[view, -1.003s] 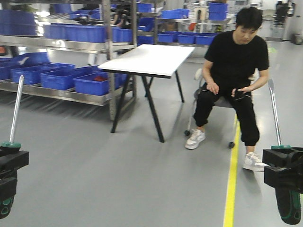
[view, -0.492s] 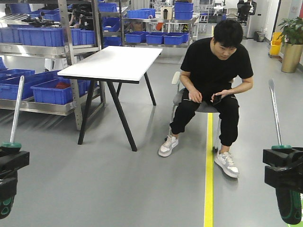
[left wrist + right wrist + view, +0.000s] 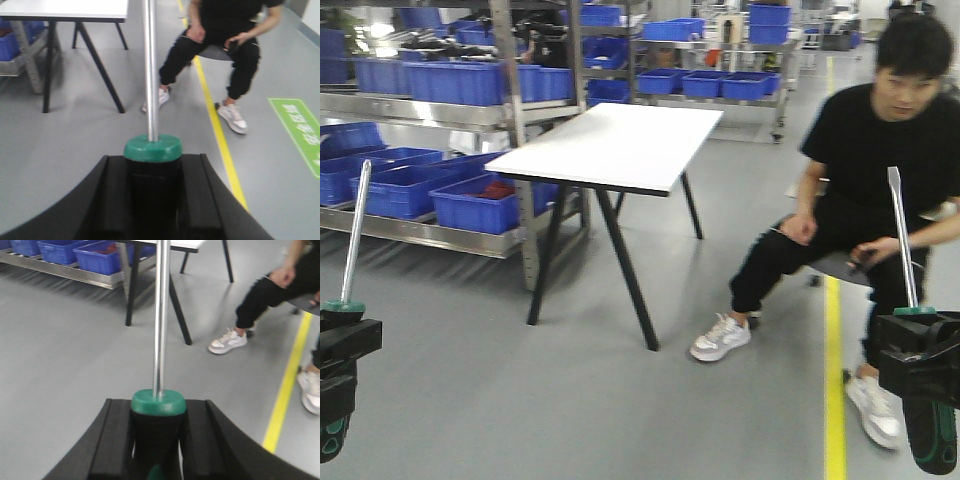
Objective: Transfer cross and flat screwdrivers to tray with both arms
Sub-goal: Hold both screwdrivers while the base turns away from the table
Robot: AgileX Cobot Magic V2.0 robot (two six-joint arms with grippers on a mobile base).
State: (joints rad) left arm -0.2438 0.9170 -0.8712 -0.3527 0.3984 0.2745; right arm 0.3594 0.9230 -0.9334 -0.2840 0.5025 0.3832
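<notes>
The left gripper (image 3: 342, 345) sits low at the left edge and the right gripper (image 3: 920, 362) low at the right edge, both level and well apart. Their jaws are clamped on handles, one on the left screwdriver (image 3: 356, 225) and one on the right screwdriver (image 3: 901, 240), with the shafts upright.

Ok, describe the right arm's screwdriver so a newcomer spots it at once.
Front view: find the seated person in black on the right. Upright before them stands the screwdriver, handle clamped in the right arm's fingers. The other screwdriver stands far left by the blue bins; this one's tip flares flat.
</notes>
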